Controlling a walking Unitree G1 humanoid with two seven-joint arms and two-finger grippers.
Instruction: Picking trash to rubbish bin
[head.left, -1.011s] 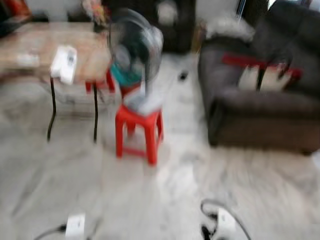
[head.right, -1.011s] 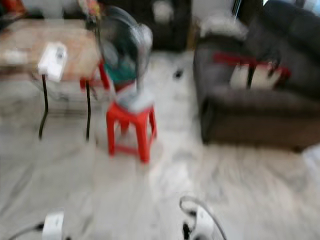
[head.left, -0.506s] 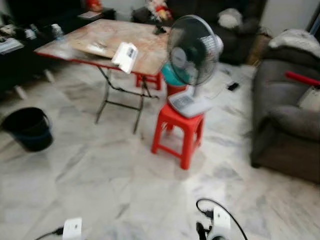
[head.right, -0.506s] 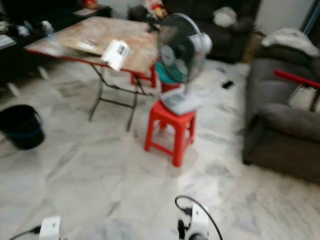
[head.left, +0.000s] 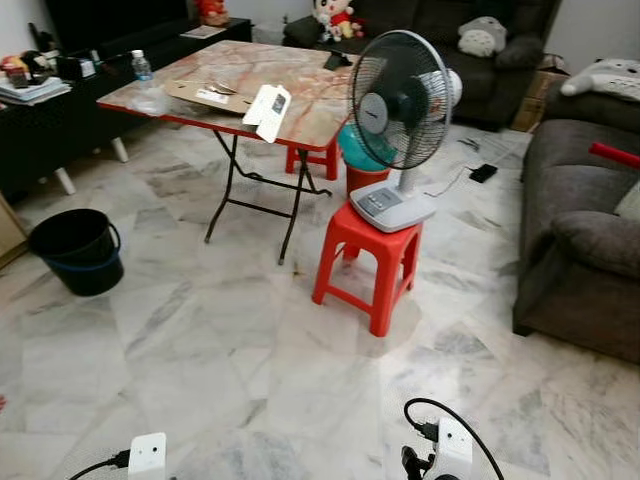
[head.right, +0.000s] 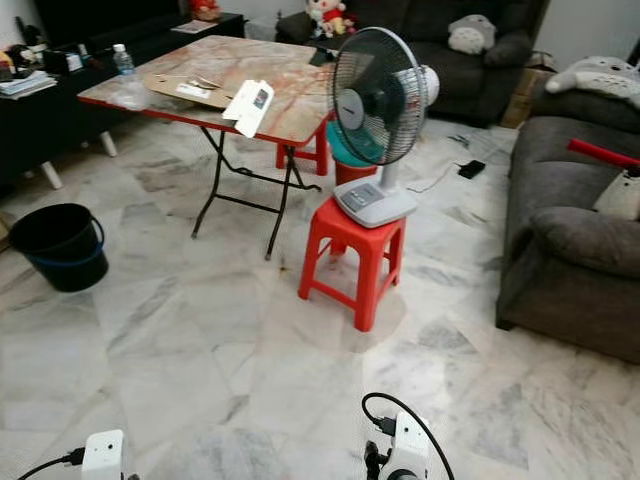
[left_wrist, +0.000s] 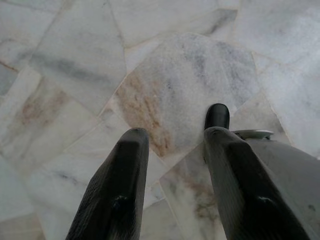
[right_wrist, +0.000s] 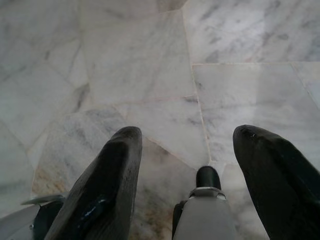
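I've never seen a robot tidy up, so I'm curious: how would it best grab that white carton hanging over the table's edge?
Probably by the white carton's overhanging end, approaching from the floor side of the folding table. That end juts past the edge, so two fingers could likely close above and below the flat panel.

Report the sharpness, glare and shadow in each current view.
Left and right eye views: sharp, evenly lit; soft sheen on the marble floor beside the red stool. Left wrist view: floor sharp, open left gripper soft-edged and dark. Right wrist view: pale glare on the tiles, open right gripper blurred.
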